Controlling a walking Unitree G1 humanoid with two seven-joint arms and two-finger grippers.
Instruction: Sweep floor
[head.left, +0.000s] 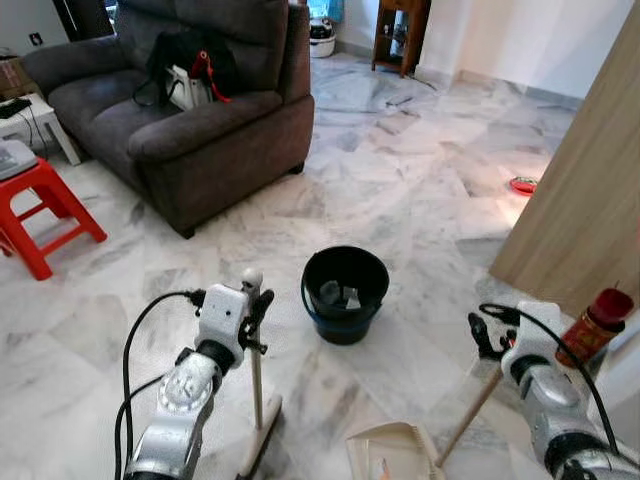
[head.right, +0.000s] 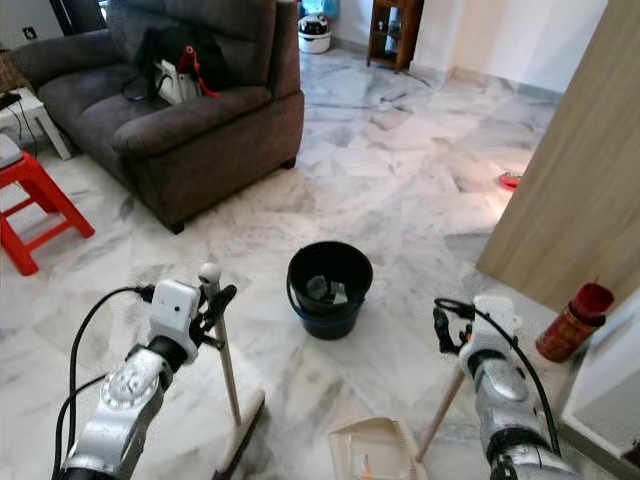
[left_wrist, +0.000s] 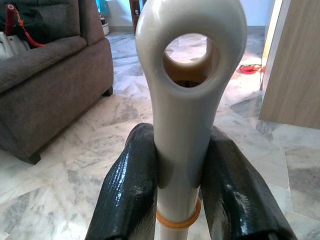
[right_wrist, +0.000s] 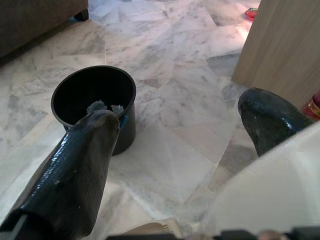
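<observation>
My left gripper (head.left: 258, 312) is shut on the cream broom handle (left_wrist: 185, 125) just under its looped top, one black finger on each side. The stick runs down to the brush head (head.left: 262, 440) on the marble floor. At the right, my right gripper (head.left: 487, 336) is open by the top of the dustpan's wooden handle (head.left: 468, 415), which slants down to the cream dustpan (head.left: 395, 452) at the bottom edge. A black bucket (head.left: 345, 293) with crumpled scraps inside stands on the floor between and just beyond both grippers.
A dark grey sofa (head.left: 200, 130) with a black bag fills the back left, and a red stool (head.left: 45, 205) stands at the far left. A wooden panel (head.left: 590, 200) and a red bottle (head.left: 595, 325) are at the right. Open marble floor (head.left: 420, 170) stretches beyond the bucket.
</observation>
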